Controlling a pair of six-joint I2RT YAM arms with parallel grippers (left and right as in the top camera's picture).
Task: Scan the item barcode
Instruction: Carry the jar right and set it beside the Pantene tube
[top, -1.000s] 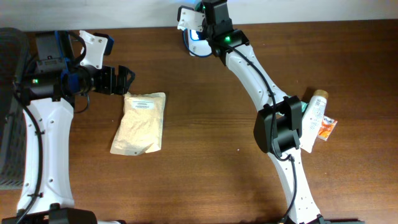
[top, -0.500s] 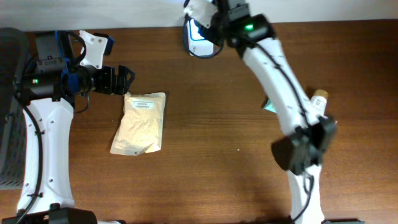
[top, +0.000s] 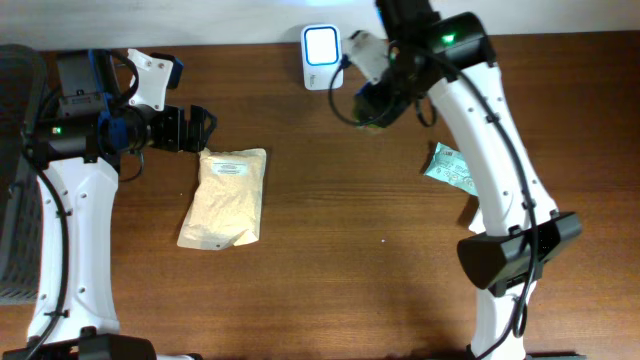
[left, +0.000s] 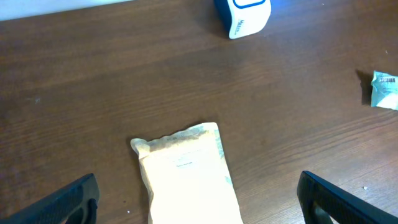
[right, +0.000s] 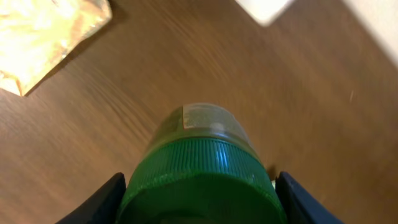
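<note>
Right hand (right: 199, 208) pinching green-capped bottle (right: 200, 165) near scanner (top: 320, 45), left hand (top: 203, 128) spread, beside pouch (top: 226, 197)

On the table (top: 330, 250), the pouch (top: 225, 197) lies left of centre, its far end just beside the left gripper (top: 200, 127). The scanner (top: 320, 45) stands at the far edge. The bottle (right: 202, 168), between the right gripper's (top: 375, 95) fingers, is just right of it and nearer; a sachet (top: 452, 167) lies farther right.
</note>
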